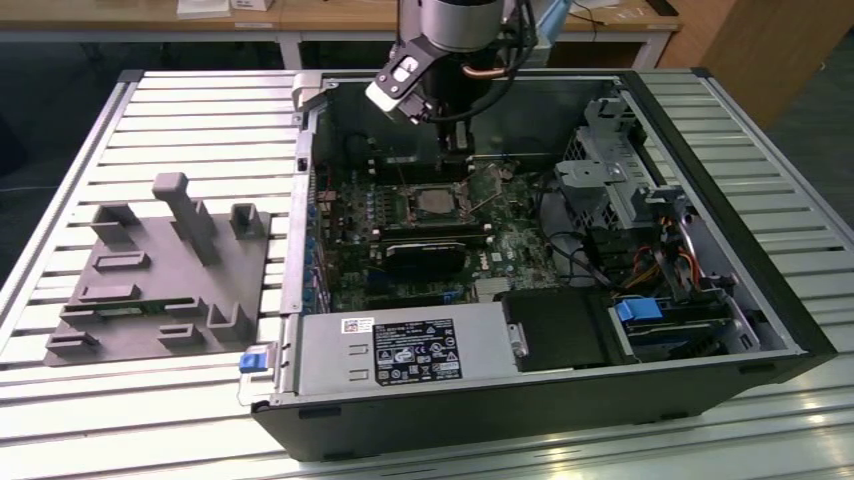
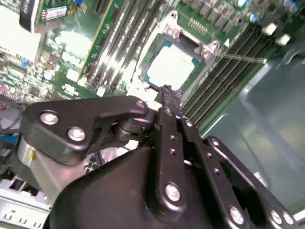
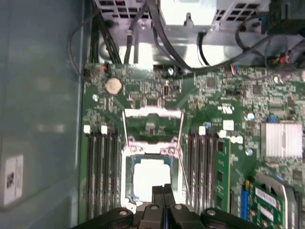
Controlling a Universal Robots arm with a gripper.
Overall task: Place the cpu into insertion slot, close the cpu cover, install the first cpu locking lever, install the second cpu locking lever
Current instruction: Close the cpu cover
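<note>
I am logging the cpu (image 3: 151, 177) as seated flat in the insertion slot (image 3: 128, 176); step one looks done. The cover (image 3: 152, 111) is standing open, lever (image 2: 240, 58) swung free: three steps left. Exterior view: gripper (image 1: 455, 165) is hovering at the slot's 12 o'clock, fingers (image 3: 158, 195) pinched together, empty.

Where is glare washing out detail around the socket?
Second wrist view: the cpu face blows out to white, and so do circuit board patches. First wrist view: the finned heatsink glares. Exterior view: table slats glare in front, and the case interior is darker.
</note>
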